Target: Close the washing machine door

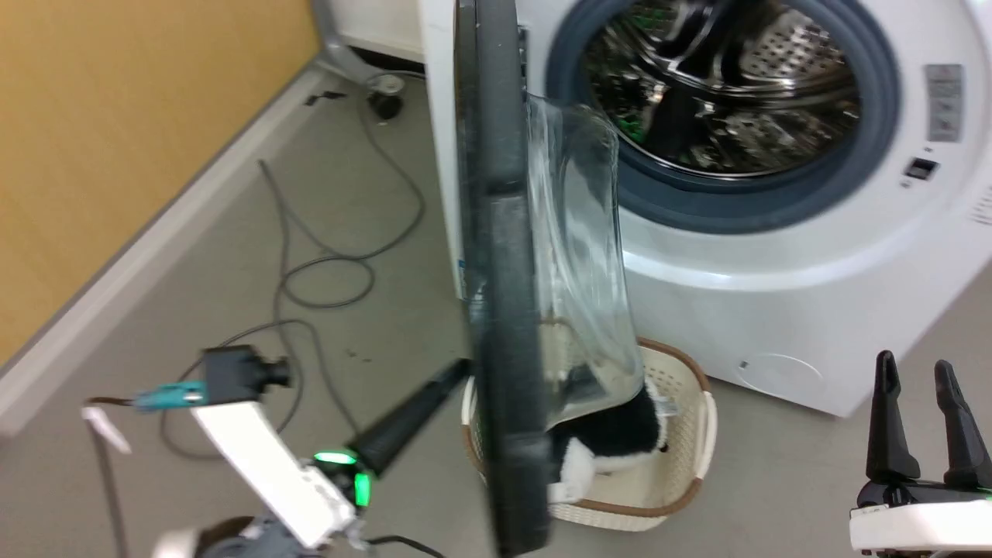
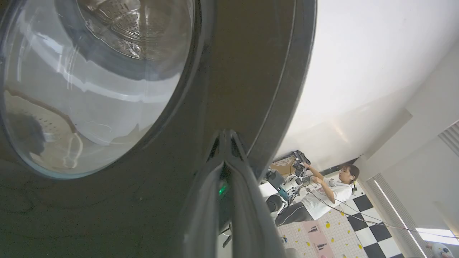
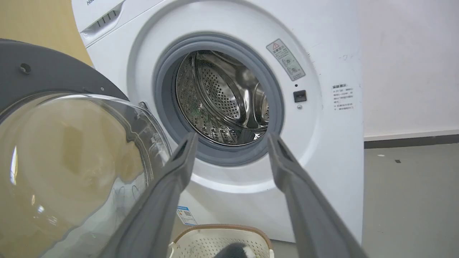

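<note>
In the head view the washing machine door (image 1: pixel 504 271) stands open. It is seen almost edge-on, a dark band from the top of the frame down to the bottom centre. Its clear glass bowl (image 1: pixel 581 256) bulges rightward toward the washing machine (image 1: pixel 775 310). The machine takes the upper right, its steel drum (image 1: pixel 728 85) uncovered inside the grey rubber seal (image 1: pixel 744 201).

The left gripper (image 1: pixel 463 366) reaches up from the lower left, its dark tip meeting the door's outer face in the lower half of the frame. The left wrist view makes plain what the head view blurs. The two fingers (image 2: pixel 244 208) lie pressed together with nothing between them, and their tips sit at the glossy black ring just right of the window (true contact with the surface is hard to judge). That view also takes in a person (image 2: pixel 322 197) in a white top at the lower right, on a chequered floor.

The right gripper (image 1: pixel 916 370) sits at the lower right of the head view, fingers spread apart and empty, well apart from the door. Its wrist view looks between those fingers at the drum and shows the door's inner side at the left.

A cream basket (image 1: pixel 701 434) sits on the floor at the foot of the machine, partly behind the door's lower edge, with something black and white (image 1: pixel 612 442) inside. Cables (image 1: pixel 325 271) trail over the grey floor at the left.
</note>
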